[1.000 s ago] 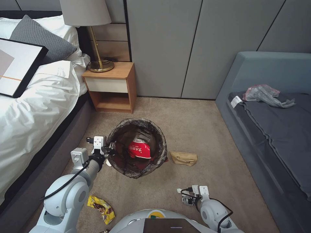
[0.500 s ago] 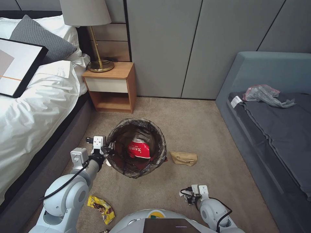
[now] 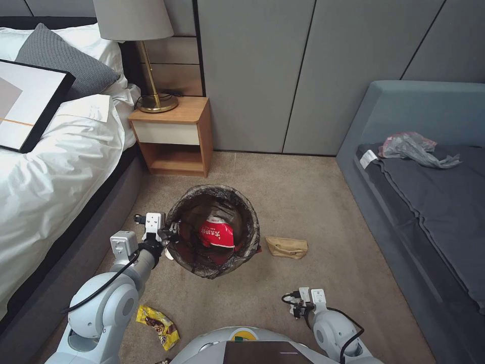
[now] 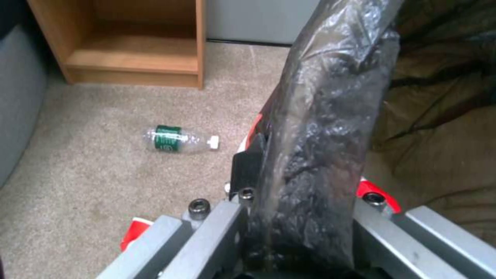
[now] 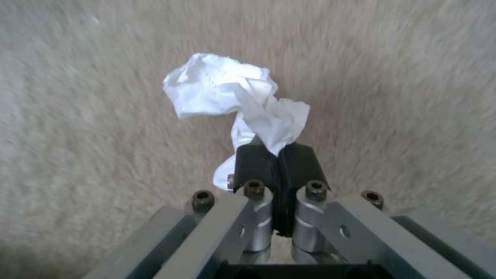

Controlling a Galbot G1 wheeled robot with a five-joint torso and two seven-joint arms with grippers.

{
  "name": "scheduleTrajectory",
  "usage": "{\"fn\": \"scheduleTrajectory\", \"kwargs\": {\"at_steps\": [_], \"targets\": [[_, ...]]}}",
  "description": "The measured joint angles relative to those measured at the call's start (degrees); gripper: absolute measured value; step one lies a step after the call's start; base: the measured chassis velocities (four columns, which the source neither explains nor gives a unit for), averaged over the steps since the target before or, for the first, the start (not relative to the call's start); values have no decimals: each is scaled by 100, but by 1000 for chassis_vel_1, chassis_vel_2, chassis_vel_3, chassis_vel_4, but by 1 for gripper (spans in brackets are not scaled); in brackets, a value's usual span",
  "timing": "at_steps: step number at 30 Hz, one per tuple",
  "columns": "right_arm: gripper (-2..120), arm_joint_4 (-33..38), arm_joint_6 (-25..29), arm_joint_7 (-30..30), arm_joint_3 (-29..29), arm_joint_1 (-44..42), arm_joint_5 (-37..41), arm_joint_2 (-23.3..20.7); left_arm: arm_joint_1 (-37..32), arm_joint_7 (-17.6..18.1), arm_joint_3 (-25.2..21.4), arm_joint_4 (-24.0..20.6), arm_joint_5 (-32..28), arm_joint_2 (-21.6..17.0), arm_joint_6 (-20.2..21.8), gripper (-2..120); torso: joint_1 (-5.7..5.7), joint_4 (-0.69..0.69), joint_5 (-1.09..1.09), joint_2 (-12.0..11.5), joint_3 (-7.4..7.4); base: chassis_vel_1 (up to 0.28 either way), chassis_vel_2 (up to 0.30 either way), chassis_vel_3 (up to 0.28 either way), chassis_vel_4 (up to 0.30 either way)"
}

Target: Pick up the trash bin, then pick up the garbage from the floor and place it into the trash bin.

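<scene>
Hidden from you: the white wall of the trash bin (image 3: 212,231) is covered by its dark bag liner, so you see just the rim and the inside. In the left wrist view the liner fills the gap between the fingers and hides what sits behind it.
Hard to make out: the carpet in the right wrist view is smeared. A red shape near the left gripper in the left wrist view is too cut off to name.
Left gripper: your left gripper (image 3: 171,234) is clamped on the bin's near-left rim, through the liner (image 4: 320,128).
Right gripper: your right gripper (image 5: 279,161) has its black pads pressed together on a crumpled white tissue (image 5: 232,97). It sits low near the robot's base, right of the bin (image 3: 298,307).
Bin contents: a red-and-white paper cup (image 3: 218,233) lies inside.
Floor litter: a tan paper bag (image 3: 287,247) lies just right of the bin. A yellow snack wrapper (image 3: 158,326) lies beside the left arm. A small clear bottle (image 4: 178,139) with a green label lies on its side near the nightstand (image 3: 174,135).
Changed since a second ago: your right gripper has closed on the tissue. The bin, left gripper, bag and wrapper are where they were.
</scene>
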State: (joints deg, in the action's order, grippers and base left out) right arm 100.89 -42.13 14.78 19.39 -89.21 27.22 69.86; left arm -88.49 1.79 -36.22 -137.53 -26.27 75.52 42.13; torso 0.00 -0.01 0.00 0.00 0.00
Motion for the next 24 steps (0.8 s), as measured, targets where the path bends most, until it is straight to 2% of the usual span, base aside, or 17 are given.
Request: {"fn": "scheduleTrajectory", "kwargs": {"at_steps": [11, 13, 16, 17, 18, 21, 22, 24], "targets": [[0, 1383, -1, 105, 338, -321, 126, -344, -5, 27, 13, -3, -13, -63, 0, 0, 0, 0, 1, 0, 0, 0, 0, 0, 0], [0, 2154, -1, 106, 568, -355, 340, -705, -30, -5, 36, -5, -3, -90, 0, 0, 0, 1, 0, 0, 0, 0, 0, 0, 0], [0, 2422, -1, 76, 694, -328, 454, -856, -41, -13, 51, -3, 1, -95, -1, 0, 0, 1, 1, 0, 0, 0, 0, 0, 0], [0, 2866, -1, 62, 954, -240, 741, -1123, -49, -24, 74, 15, 4, -97, 0, 0, 0, 2, 0, 0, 0, 0, 0, 0, 0], [0, 2866, -1, 62, 954, -240, 741, -1123, -49, -24, 74, 15, 4, -97, 0, 0, 0, 2, 0, 0, 0, 0, 0, 0, 0], [0, 4182, 0, 40, 1715, 359, 2261, -1858, -24, -29, 191, 215, 75, -17, -1, 0, 0, 1, -1, 1, 0, 0, 0, 0, 0], [0, 4182, 0, 40, 1715, 359, 2261, -1858, -24, -29, 191, 215, 75, -17, -1, 0, 0, 1, -1, 1, 0, 0, 0, 0, 0], [0, 4328, 0, 34, 2136, 673, 2973, -2279, -16, -32, 305, 317, 102, 52, 0, 0, 0, 3, 2, 0, 0, 0, 0, 0, 0]]}}
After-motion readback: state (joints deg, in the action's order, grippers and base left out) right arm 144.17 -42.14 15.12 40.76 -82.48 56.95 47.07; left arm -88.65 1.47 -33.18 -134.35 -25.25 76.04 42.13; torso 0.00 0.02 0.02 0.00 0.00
